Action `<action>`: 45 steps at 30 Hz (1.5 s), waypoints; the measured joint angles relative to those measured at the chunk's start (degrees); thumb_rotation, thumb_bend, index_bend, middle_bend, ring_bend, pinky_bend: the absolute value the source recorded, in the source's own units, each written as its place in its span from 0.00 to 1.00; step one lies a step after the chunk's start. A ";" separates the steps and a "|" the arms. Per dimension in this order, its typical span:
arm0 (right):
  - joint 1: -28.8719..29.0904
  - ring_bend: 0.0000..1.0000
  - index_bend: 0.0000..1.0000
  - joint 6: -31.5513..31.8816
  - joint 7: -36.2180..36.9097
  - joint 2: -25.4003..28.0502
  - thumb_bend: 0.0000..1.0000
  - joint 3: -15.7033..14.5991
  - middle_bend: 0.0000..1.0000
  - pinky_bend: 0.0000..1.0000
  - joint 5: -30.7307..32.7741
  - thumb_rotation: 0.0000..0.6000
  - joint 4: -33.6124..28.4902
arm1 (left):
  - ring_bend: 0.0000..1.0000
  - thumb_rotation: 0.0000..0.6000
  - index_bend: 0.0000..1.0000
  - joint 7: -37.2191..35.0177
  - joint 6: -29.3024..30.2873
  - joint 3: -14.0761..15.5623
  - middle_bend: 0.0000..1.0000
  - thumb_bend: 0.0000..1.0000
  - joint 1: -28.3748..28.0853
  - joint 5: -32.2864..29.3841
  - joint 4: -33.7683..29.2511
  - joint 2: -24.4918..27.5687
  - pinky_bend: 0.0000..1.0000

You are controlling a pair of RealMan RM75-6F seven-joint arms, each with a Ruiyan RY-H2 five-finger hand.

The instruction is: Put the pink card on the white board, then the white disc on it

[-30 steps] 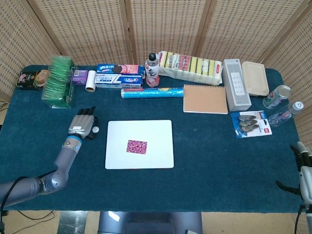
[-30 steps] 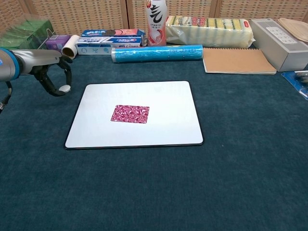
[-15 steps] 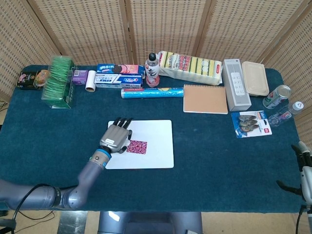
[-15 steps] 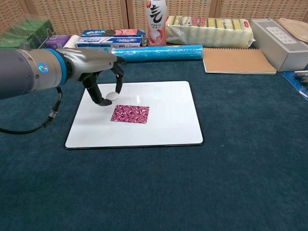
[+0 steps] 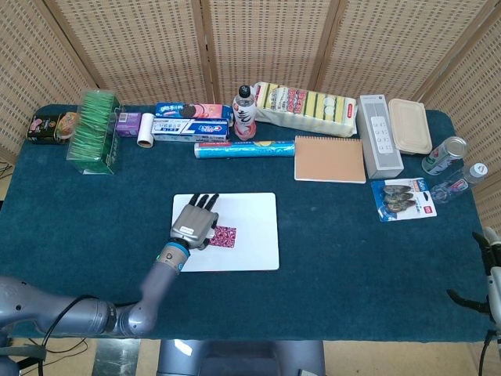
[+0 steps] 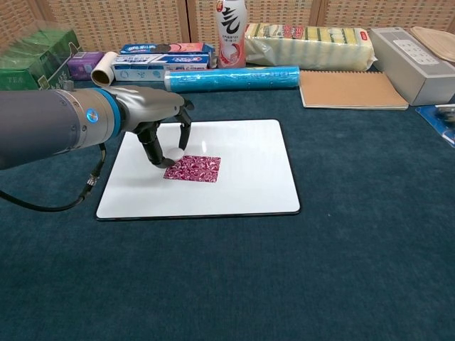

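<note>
The small pink patterned card [image 6: 192,168] lies flat on the white rectangular board [image 6: 242,177], a little left of the board's middle, so the first half of the task looks done and the step in hand is the placing of the white disc. The left hand [image 6: 165,128] is low over the card's left edge, its dark fingers [image 6: 151,150] curled downward with the tips at or just above the card's near corner; in the head view the left hand [image 5: 194,225] covers the card's left part [image 5: 225,236]. The disc itself can be made out in the chest view, pinched between thumb and finger and not yet set down, but how firmly the hand is closed cannot be told. With the disc in the fingers, the next move calls for a short shift toward the card's middle, a gentle lowering until it rests flat on the card, then a release and a straight lift so the light card is not dragged across the smooth board. The right hand [image 5: 491,262] rests at the table's far right edge, well apart from the board, holding nothing that shows; its fingers are too cut off to judge. All stands on the dark teal cloth-covered table [image 6: 355,270].
</note>
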 measured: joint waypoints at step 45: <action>-0.48 0.02 0.05 2.26 -4.03 -1.00 0.02 -0.13 0.00 0.00 -1.10 1.00 -0.98 | 0.00 1.00 0.00 -32.89 17.79 16.04 0.00 0.05 28.63 42.30 -7.73 24.64 0.00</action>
